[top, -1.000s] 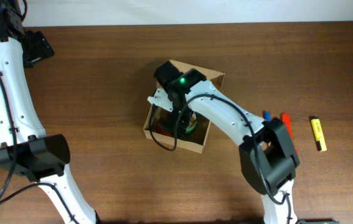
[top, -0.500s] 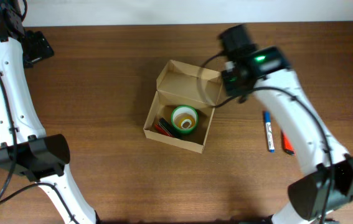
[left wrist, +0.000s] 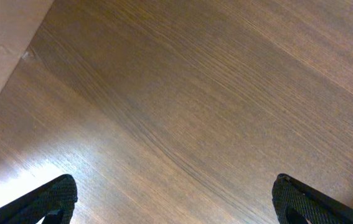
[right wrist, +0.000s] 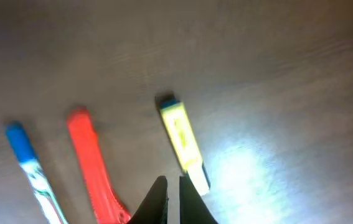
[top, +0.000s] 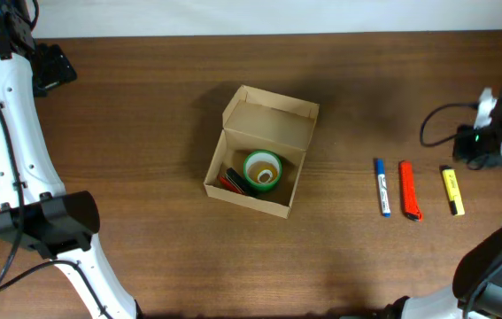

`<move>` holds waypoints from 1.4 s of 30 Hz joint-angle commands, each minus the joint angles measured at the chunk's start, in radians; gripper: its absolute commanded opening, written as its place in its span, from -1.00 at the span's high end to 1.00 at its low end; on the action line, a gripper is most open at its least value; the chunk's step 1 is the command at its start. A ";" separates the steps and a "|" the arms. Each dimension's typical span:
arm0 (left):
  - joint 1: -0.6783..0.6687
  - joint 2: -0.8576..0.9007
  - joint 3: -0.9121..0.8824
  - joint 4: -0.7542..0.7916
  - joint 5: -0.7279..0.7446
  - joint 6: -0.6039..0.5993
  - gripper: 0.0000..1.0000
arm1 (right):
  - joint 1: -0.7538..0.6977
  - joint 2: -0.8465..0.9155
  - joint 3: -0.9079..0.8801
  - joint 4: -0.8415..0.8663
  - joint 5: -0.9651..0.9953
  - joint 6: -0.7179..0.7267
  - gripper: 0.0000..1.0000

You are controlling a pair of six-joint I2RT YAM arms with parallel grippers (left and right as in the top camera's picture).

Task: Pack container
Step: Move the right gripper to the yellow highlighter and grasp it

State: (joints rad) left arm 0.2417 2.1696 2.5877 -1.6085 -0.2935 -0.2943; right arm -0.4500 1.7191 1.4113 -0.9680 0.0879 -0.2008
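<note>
The container (top: 243, 194), a tan cardboard box with its flap lid standing open at the back, sits mid-table. Inside it lie a green tape roll (top: 263, 169) and red and dark pens (top: 230, 182). My right gripper (top: 479, 142) hovers at the far right edge, shut with nothing between its fingers. In the right wrist view its tips (right wrist: 173, 186) are just above the near end of a yellow highlighter (right wrist: 182, 138). My left gripper (top: 51, 66) is at the far back left, away from the box. It stands wide open (left wrist: 175, 199) over bare wood.
A blue marker, a red box cutter and a yellow highlighter lie side by side right of the box. The blue marker (right wrist: 30, 165) and the red box cutter also show in the right wrist view. The table's back edge (left wrist: 20, 59) shows near the left gripper.
My right arm has swung from inside the box to the far right over the markers and box cutter, and its jaws have shut empty. The green tape roll stays in the box. The left arm has not moved.
</note>
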 commanded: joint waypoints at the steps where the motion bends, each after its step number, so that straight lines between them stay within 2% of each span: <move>1: 0.003 0.017 -0.003 -0.001 0.003 0.004 -0.99 | -0.014 -0.019 -0.105 0.061 -0.051 -0.114 0.92; 6: 0.003 0.017 -0.003 -0.001 0.003 0.004 -0.99 | -0.016 -0.019 -0.213 0.164 -0.050 -0.173 0.93; 16: 0.003 0.017 -0.003 -0.001 0.003 0.004 -0.99 | -0.049 0.020 -0.217 0.196 -0.020 -0.210 0.93; 17: 0.003 0.017 -0.003 -0.001 0.003 0.004 -0.99 | -0.069 0.021 -0.218 0.190 -0.021 -0.210 0.84; 19: 0.003 0.017 -0.003 -0.001 0.003 0.004 -0.99 | -0.108 0.021 -0.218 0.175 -0.022 -0.183 0.37; 22: 0.003 0.017 -0.003 -0.001 0.003 0.004 -0.99 | -0.145 0.022 -0.222 0.164 -0.021 -0.188 0.16; 25: 0.003 0.017 -0.003 -0.001 0.003 0.004 -0.99 | -0.154 0.037 -0.241 0.165 -0.024 -0.223 -0.49; 26: 0.003 0.017 -0.003 -0.001 0.003 0.004 -0.99 | -0.154 0.050 -0.243 0.165 -0.024 -0.225 -0.53; 29: 0.003 0.017 -0.003 -0.001 0.003 0.005 -0.99 | -0.153 0.095 -0.243 0.167 -0.016 -0.233 -0.49; 32: 0.003 0.017 -0.003 -0.001 0.003 0.004 -0.99 | -0.153 0.149 -0.243 0.177 -0.012 -0.233 -0.05; 40: 0.003 0.017 -0.003 -0.001 0.003 0.004 -0.99 | -0.151 0.243 -0.243 0.219 0.021 -0.233 -0.06; 42: 0.003 0.017 -0.003 -0.001 0.003 0.004 -0.99 | -0.146 0.251 -0.243 0.222 0.022 -0.233 0.02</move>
State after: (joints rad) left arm 0.2417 2.1696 2.5877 -1.6089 -0.2939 -0.2939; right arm -0.5976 1.9129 1.1809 -0.7574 0.0837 -0.4297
